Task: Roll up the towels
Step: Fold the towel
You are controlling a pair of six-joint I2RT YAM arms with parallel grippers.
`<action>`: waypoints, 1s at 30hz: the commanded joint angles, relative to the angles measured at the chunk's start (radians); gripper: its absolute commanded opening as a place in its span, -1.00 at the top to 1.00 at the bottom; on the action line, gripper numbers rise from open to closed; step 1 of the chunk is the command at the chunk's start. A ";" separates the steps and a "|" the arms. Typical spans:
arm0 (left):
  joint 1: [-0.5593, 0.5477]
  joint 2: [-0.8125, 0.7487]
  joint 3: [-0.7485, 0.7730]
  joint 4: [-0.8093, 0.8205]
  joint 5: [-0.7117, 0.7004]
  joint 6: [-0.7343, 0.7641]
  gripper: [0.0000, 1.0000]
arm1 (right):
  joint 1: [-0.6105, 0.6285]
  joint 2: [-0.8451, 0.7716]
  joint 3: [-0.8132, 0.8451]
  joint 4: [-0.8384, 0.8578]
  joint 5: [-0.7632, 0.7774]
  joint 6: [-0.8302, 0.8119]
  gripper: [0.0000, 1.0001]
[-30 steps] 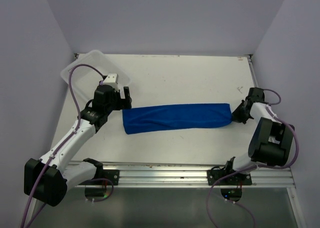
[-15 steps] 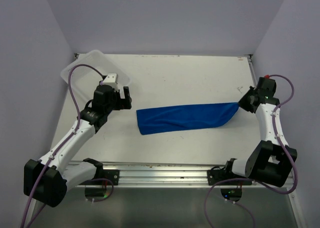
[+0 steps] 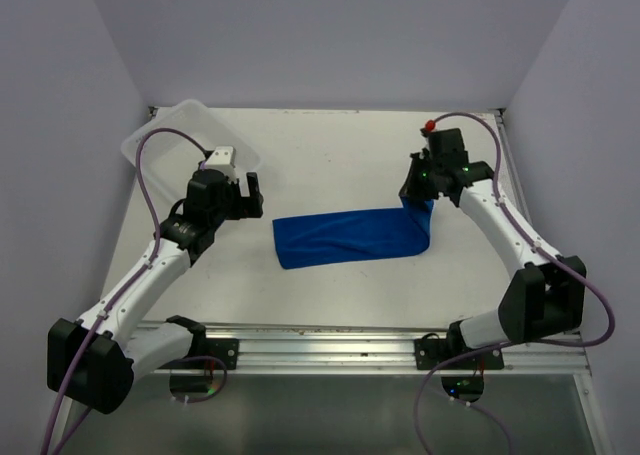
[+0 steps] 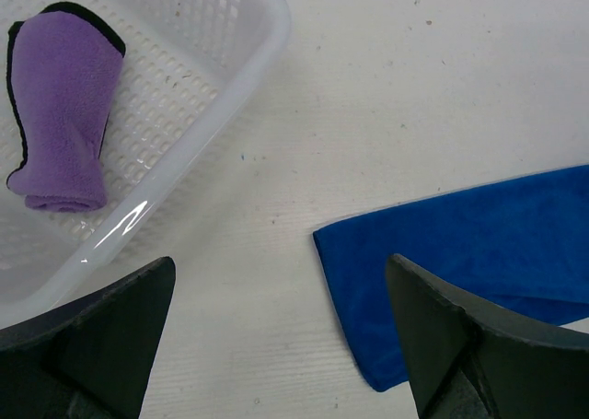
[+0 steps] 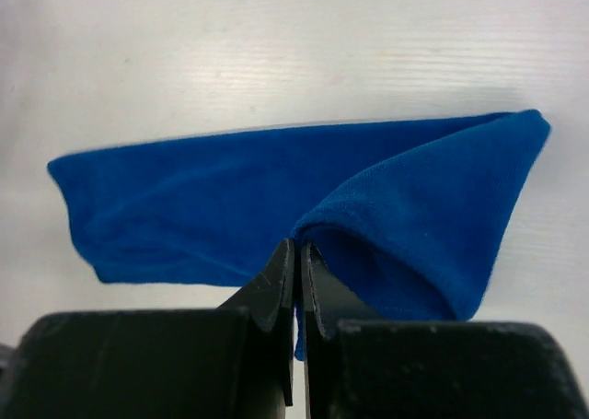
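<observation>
The right gripper [image 3: 417,197] had swung inward from three o'clock, clamped on the blue towel [image 3: 340,237] and folding its right end over the rest at centre. The left gripper [image 3: 251,196] hung wide open at nine o'clock. The purple towel [image 4: 63,106] lay rolled in the basket [image 4: 250,64] at ten o'clock.

Bare table [image 3: 340,165] beyond blue towel [image 3: 345,237], white basket [image 3: 165,120] — obstacle — at far-left corner
</observation>
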 commanded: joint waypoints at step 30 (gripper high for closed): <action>0.004 -0.034 -0.002 0.024 -0.015 0.025 -0.99 | 0.594 0.383 0.492 -0.171 0.082 -0.019 1.00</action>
